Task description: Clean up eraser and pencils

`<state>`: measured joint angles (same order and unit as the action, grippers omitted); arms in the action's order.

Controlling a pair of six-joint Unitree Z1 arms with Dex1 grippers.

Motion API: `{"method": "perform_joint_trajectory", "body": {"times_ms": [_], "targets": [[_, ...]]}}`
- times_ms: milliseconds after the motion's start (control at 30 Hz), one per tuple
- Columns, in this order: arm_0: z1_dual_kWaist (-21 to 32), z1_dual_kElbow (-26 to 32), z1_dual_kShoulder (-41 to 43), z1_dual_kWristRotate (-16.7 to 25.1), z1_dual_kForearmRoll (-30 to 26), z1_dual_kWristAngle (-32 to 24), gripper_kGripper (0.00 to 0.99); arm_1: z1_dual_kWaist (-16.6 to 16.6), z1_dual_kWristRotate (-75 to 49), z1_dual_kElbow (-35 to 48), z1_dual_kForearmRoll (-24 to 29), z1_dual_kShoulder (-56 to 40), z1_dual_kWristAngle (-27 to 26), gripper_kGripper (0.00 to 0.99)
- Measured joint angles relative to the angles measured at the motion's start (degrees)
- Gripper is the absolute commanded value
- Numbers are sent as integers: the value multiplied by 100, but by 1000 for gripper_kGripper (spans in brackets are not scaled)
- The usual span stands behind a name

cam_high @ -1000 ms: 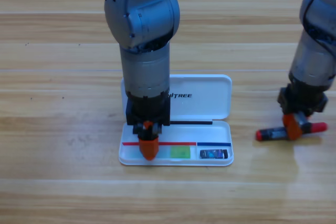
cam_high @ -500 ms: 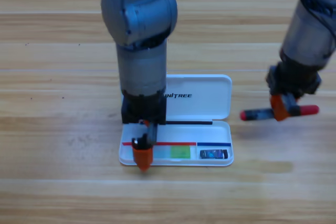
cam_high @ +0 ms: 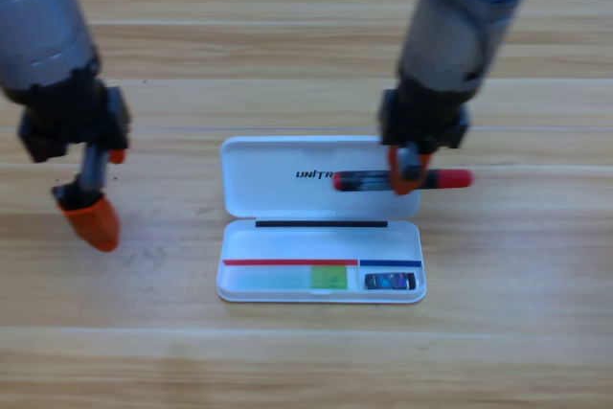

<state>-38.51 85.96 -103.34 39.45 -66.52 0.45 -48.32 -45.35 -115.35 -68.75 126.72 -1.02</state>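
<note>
The left end effector [cam_high: 91, 213] hung over the wooden desk [cam_high: 287, 361]; I cannot tell its opening. The pale pencil [cam_high: 287, 278] and eraser [cam_high: 390, 282] lay in the white case [cam_high: 321, 203]. The right end effector [cam_high: 407, 174] gripped the black-and-red pencil [cam_high: 402, 180] above the lid.

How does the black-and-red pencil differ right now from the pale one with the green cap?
The black-and-red pencil is gripped in the right gripper, held level over the white case's open lid; the pale pencil lies in the case's front tray. The first is dark with red ends; the pale one is translucent with a green cap. Both lie crosswise in the picture. The eraser sits beside the pale pencil's cap. The left gripper is moving left of the case.
</note>
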Motion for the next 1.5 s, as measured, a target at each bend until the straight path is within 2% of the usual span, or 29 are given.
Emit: {"method": "perform_joint_trajectory", "body": {"times_ms": [133, 500, 1033, 1267, 1300, 1333, 1367, 1400, 1433, 1500], "targets": [[148, -162, 41, 7, 38, 0, 990, -110, 86, -556, -85, 446, -34, 0], [198, -556, 85, 8, 181, -2, 990, -353, 222, -1075, -157, 1004, -34, 0], [316, -538, 119, 81, 435, -2, 965, -389, 356, -1083, -159, 1117, -34, 0], [569, -78, 118, 156, 442, 19, 959, -399, 419, -1083, -159, 1134, -42, 0], [601, -12, 117, 172, 442, 42, 960, -402, 421, -1083, -159, 1134, -45, 80], [632, 61, 114, 191, 442, 90, 962, -407, 429, -1083, -159, 1134, -49, 310], [658, 121, 114, 202, 442, 118, 963, -412, 440, -1083, -159, 1134, -55, 580], [686, 187, 114, 210, 442, 129, 965, -416, 450, -1083, -159, 1134, -65, 796], [720, 254, 112, 221, 442, 139, 968, -421, 455, -1083, -159, 1134, -85, 856], [798, 379, 105, 234, 442, 141, 982, -430, 456, -1083, -159, 1134, -121, 890]]}}
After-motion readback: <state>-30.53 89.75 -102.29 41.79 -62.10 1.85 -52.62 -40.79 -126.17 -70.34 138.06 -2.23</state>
